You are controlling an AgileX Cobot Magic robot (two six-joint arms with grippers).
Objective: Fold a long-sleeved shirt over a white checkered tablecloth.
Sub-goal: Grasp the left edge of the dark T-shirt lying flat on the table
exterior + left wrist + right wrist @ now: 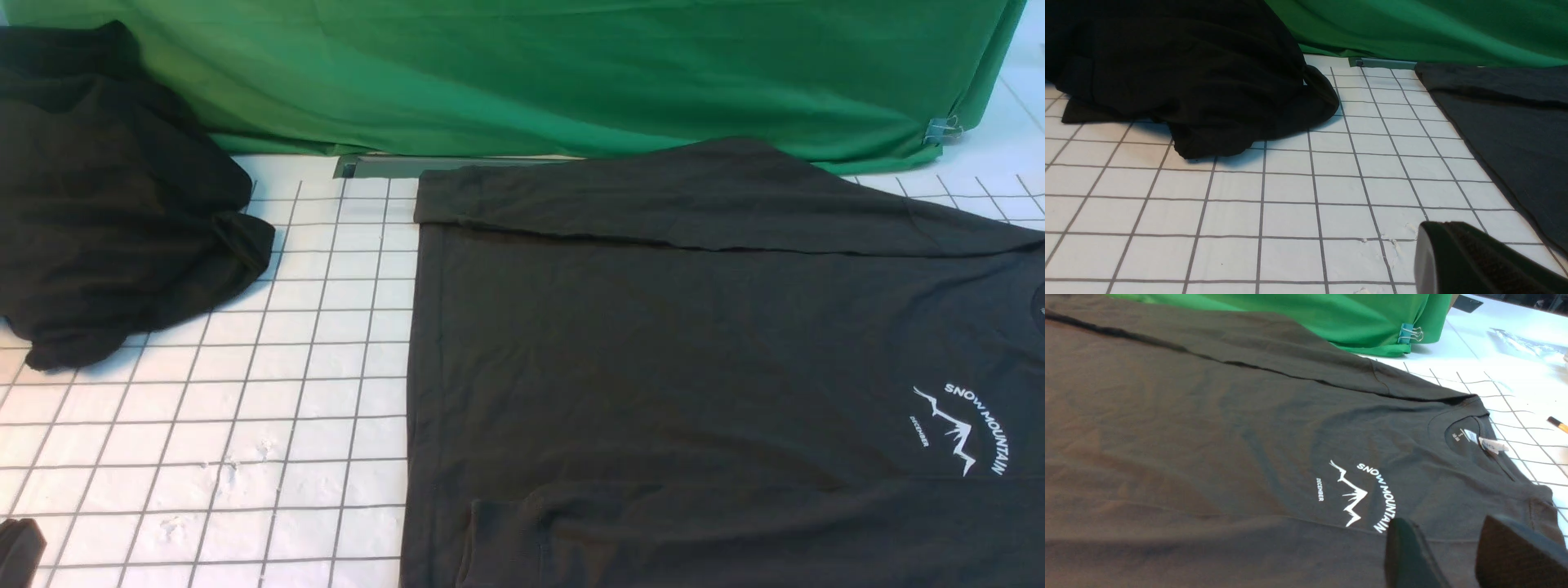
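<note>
Right arm's jaws stand spread with nothing between them, well above the chest of the long-sleeved shirt; their tips do not touch the fabric. The dark grey shirt lies flat and face-up on the white checkered tablecloth, filling the ground under and ahead of these jaws. Just ahead of them sits the white "SNOW MOUNTAIN" print, and a little farther on is the round collar with a small white label inside. Well beyond the jaws, one sleeve is folded across the body along the shirt's far edge. Behind that hangs the green cloth, its corner pinched by a binder clip.

Left arm's jaws are pressed together and hold nothing, well above bare squares of the tablecloth. The shirt's straight hem runs near them on their right, apart from them. Ahead of them and off to their left, a crumpled black garment lies heaped on the tablecloth, well apart from the shirt, with open checks between the two.
</note>
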